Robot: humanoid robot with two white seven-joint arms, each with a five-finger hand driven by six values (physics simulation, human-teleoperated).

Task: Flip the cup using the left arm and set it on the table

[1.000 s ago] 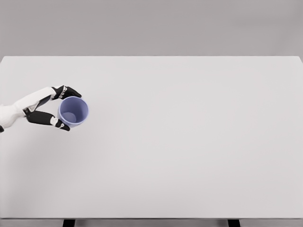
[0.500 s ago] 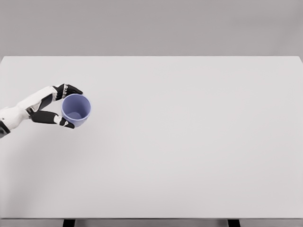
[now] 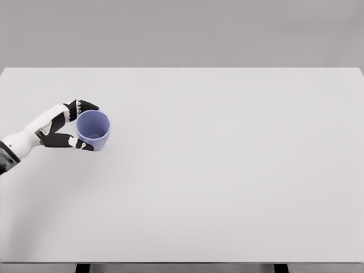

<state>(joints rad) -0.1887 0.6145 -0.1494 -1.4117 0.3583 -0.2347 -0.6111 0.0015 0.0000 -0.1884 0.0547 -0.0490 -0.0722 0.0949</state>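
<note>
The white surface (image 3: 227,170) fills nearly the whole head view, a broad pale rectangle with its far edge running straight across the upper part of the picture and a plain grey wall (image 3: 182,31) behind it. Two dark legs show as short stubs under its near edge.

Taking the cup as the landmark: the left arm (image 3: 23,142) enters from the picture's left edge, to the left of the cup, white-shelled with a dark band where it meets the frame, and slants up and rightward toward the cup.

At the arm's end, the left robot hand (image 3: 68,125) sits directly against the cup's left side. Its black-tipped fingers (image 3: 85,106) curve over the far-left part of the rim, and the thumb lies along the near-left side, so the robot hand is clamped on the cup with the wall between fingers and thumb.

The cup (image 3: 94,129) is blue-violet and stands in the left part of the surface, somewhat nearer the far edge than the near one. Its open mouth faces up toward the camera, tilted slightly, and its inside floor is visible. Whether its base touches the surface cannot be told.
</note>
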